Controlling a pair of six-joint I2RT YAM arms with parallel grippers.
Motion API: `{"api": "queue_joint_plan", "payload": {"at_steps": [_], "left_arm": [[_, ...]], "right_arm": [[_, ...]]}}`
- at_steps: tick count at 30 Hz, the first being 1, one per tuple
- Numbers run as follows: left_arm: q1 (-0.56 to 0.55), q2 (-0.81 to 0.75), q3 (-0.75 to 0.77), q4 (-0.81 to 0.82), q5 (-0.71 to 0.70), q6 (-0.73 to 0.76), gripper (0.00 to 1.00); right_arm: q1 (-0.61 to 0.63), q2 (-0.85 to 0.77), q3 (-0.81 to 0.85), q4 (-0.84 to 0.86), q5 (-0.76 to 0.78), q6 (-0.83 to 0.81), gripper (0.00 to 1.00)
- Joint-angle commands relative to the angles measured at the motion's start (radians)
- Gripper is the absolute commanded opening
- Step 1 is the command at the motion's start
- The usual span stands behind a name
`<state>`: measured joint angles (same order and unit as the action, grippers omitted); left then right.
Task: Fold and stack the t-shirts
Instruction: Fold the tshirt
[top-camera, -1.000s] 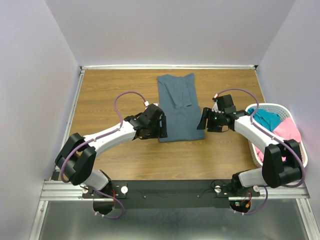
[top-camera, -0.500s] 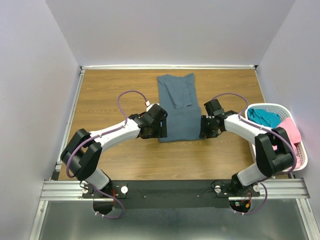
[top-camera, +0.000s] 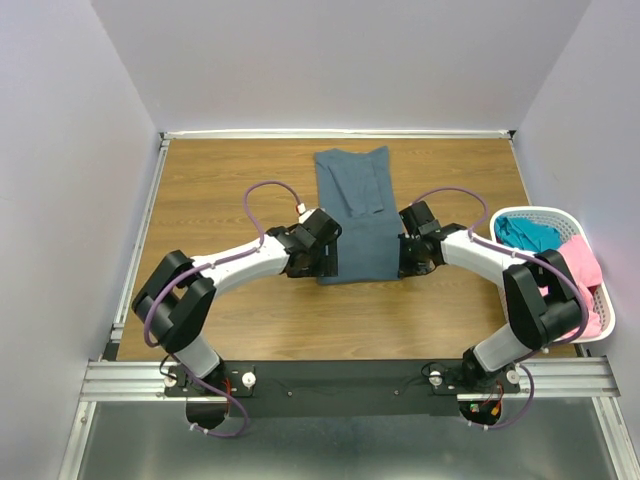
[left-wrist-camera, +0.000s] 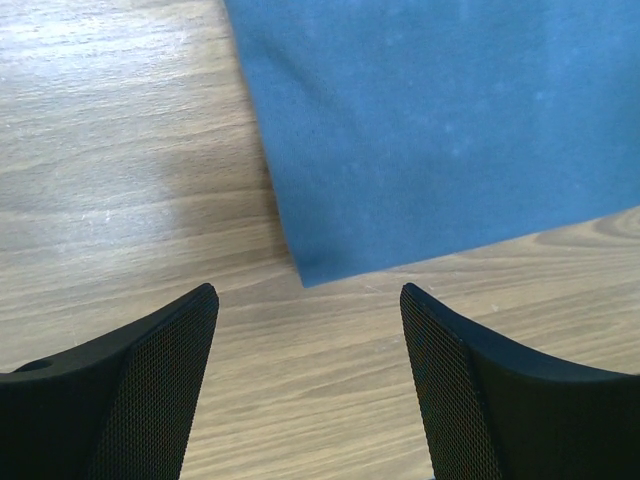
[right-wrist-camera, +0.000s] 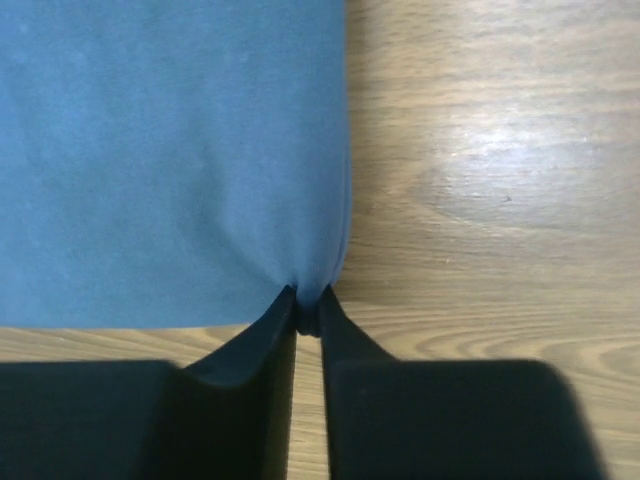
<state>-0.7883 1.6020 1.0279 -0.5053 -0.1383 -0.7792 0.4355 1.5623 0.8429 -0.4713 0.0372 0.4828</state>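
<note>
One blue-grey t-shirt (top-camera: 355, 215) is laid part-folded on the bench (top-camera: 220, 180), a near corner pinched by the right end effector (right-wrist-camera: 308, 300), the left end effector (left-wrist-camera: 307, 295) spread beside it, while the pink t-shirt (top-camera: 580, 265) and teal t-shirt (top-camera: 525, 235) are left in the basket (top-camera: 600, 330)

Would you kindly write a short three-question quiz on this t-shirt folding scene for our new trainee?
1. True or false: the left gripper is closed on the blue-grey t-shirt.
2. What lies in the white basket? A) the pink t-shirt and the teal t-shirt; B) the blue-grey t-shirt alone; C) nothing.
3. Fill in: the right gripper pinches the blue-grey t-shirt's near ____ corner.
Key: 1 false, it is open and short of the cloth; 2 A; 3 right.
</note>
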Motion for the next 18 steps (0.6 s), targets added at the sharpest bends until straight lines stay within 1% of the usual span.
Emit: {"api": "queue_joint_plan", "payload": {"at_steps": [1, 3, 7, 14, 18], "left_arm": [[-0.009, 0.042, 0.035, -0.010, -0.027, -0.012, 0.81], [-0.009, 0.062, 0.041, -0.010, -0.030, -0.015, 0.81], [-0.009, 0.107, 0.061, -0.013, -0.027, -0.025, 0.77], [-0.009, 0.142, 0.081, -0.036, -0.046, -0.049, 0.66], [-0.011, 0.168, 0.089, -0.042, -0.046, -0.052, 0.62]], "right_arm": [[0.019, 0.045, -0.039, -0.020, 0.018, 0.002, 0.12], [0.025, 0.041, -0.028, -0.020, 0.015, -0.001, 0.00], [0.031, 0.033, -0.010, -0.020, -0.002, -0.010, 0.00], [0.034, 0.033, -0.001, -0.018, -0.010, -0.010, 0.01], [0.035, 0.030, -0.005, -0.017, -0.017, -0.012, 0.01]]}}
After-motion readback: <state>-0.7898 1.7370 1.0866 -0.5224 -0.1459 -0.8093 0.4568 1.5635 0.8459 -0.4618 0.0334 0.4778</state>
